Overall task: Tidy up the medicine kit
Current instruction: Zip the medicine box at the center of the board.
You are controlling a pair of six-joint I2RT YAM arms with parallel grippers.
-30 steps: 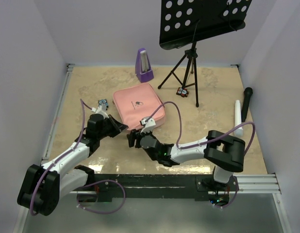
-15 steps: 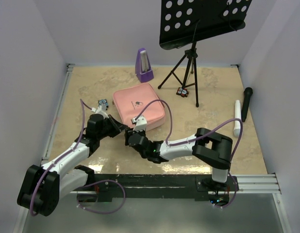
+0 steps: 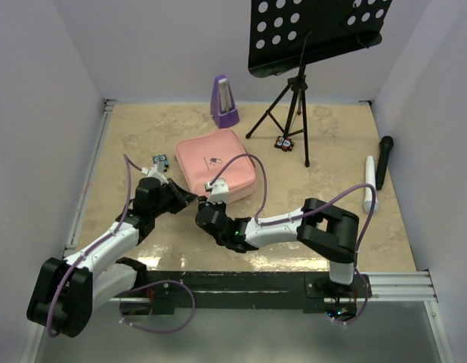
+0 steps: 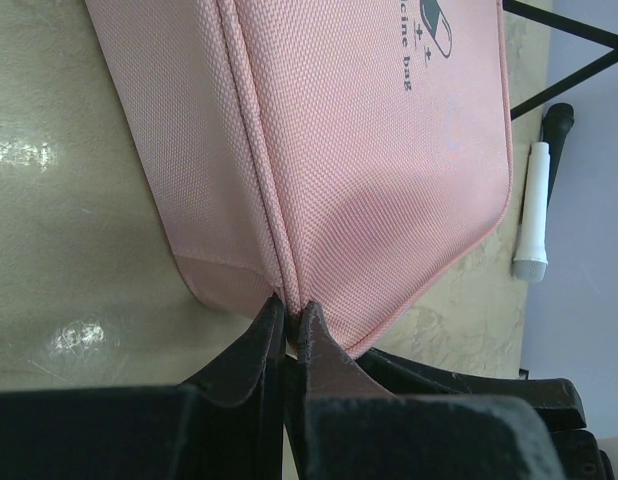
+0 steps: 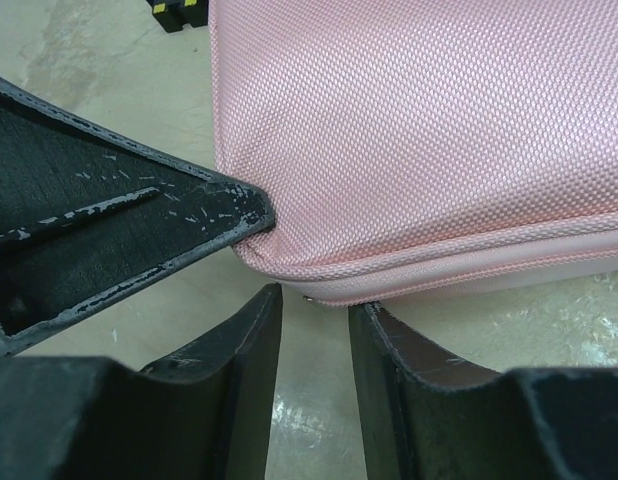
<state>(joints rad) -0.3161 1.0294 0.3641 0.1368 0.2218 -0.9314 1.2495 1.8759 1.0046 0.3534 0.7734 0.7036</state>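
Facing medicine kit [image 3: 215,161] corner: right gripper [image 5: 314,302]

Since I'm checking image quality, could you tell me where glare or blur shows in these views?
Left wrist: glare patches on the table, medicine kit weave sharp. Right wrist: table sheen along the bottom, weave crisp. Top external: glare along the table's front edge, nothing blurred.

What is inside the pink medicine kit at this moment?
Only the outside shows. The medicine kit lies closed, lid up, its seam shut along the near corner. Whatever it holds is covered.
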